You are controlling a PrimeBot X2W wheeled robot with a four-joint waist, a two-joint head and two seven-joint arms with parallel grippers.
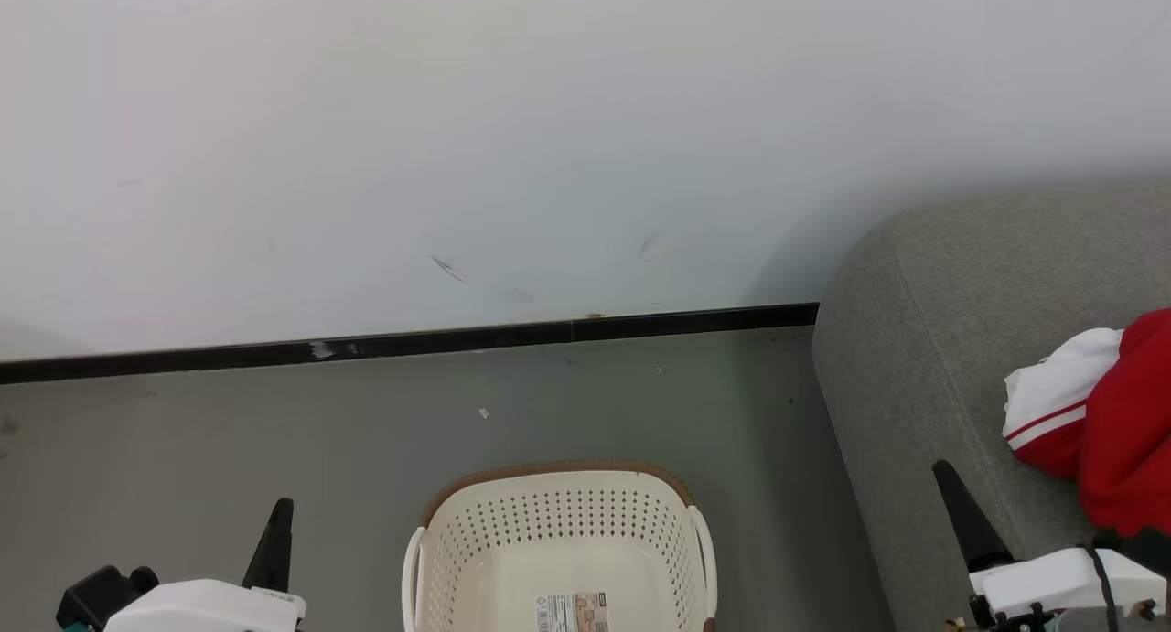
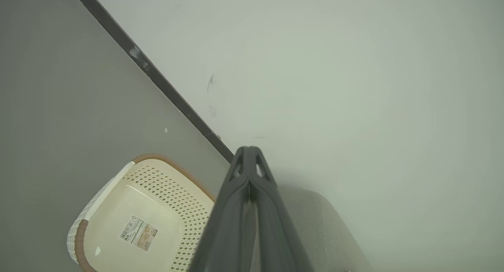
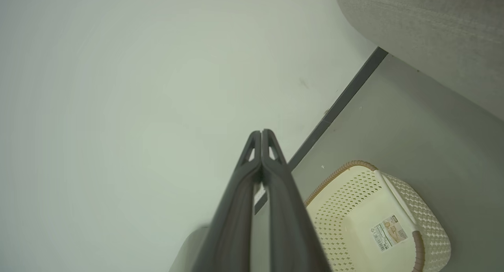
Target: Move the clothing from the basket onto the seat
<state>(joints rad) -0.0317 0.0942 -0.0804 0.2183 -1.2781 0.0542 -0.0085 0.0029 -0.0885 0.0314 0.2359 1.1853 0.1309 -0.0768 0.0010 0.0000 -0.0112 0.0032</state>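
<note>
The cream basket (image 1: 512, 559) with a brown rim stands on the floor at the bottom centre, with just a paper label (image 1: 572, 612) on its bottom. Red and white clothing (image 1: 1093, 412) lies on the grey seat (image 1: 915, 358) at the right edge. My left gripper (image 1: 274, 533) is shut at the lower left, left of the basket. My right gripper (image 1: 961, 508) is shut at the lower right, over the seat's front. In the left wrist view, the left gripper (image 2: 249, 154) is shut beside the basket (image 2: 118, 209). In the right wrist view, the right gripper (image 3: 261, 136) is shut beside the basket (image 3: 354, 209).
A white wall (image 1: 549, 138) with a black baseboard (image 1: 412, 344) runs behind the basket. Grey floor (image 1: 229, 440) lies between the wall and the basket. The seat's rounded arm sits close to the basket's right side.
</note>
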